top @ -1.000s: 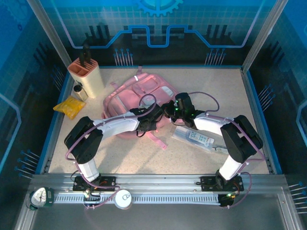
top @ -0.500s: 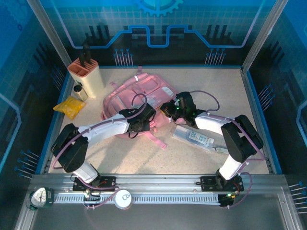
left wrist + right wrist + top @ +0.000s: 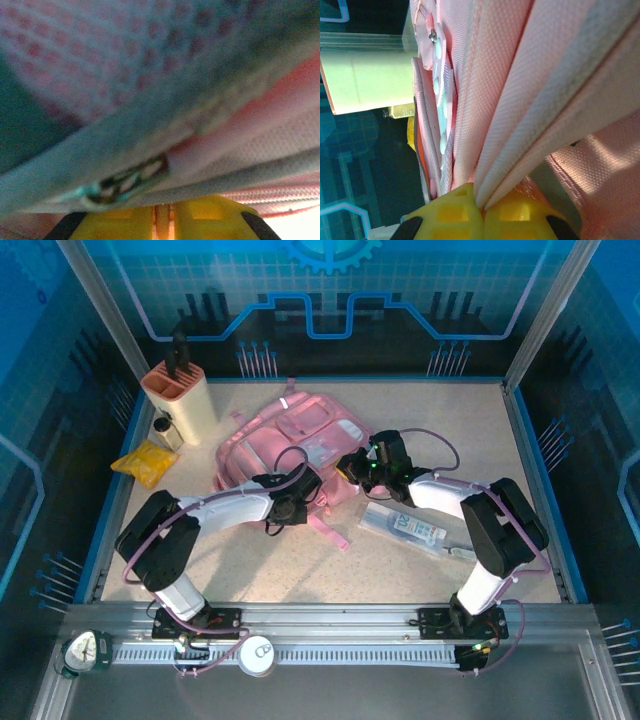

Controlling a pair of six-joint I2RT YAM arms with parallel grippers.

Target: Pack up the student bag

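Observation:
The student bag (image 3: 285,440), pink and soft, lies in the middle of the table. My right gripper (image 3: 352,466) is at its right edge. In the right wrist view that gripper (image 3: 482,202) is shut on a fold of the bag's pink webbing (image 3: 520,75), pinched between the yellow fingertips (image 3: 450,210). My left gripper (image 3: 292,502) is at the bag's near edge. Seen from the left wrist, the left gripper (image 3: 162,210) presses up against the bag's fabric (image 3: 125,60), with a zipper pull (image 3: 132,182) just beyond the fingertips (image 3: 120,222). Only a thin slit shows between the fingers, and a grip is unclear.
A beige holder (image 3: 185,400) stands at the back left with a small bottle (image 3: 165,430) and a yellow packet (image 3: 145,462) beside it. A clear flat pouch (image 3: 400,525) lies right of the bag, under the right arm. A pink strap (image 3: 330,532) trails toward the near side.
My left arm swung its elbow out to the left and the left gripper slid a little left and nearer along the bag's edge. The right gripper barely shifted and kept its hold.

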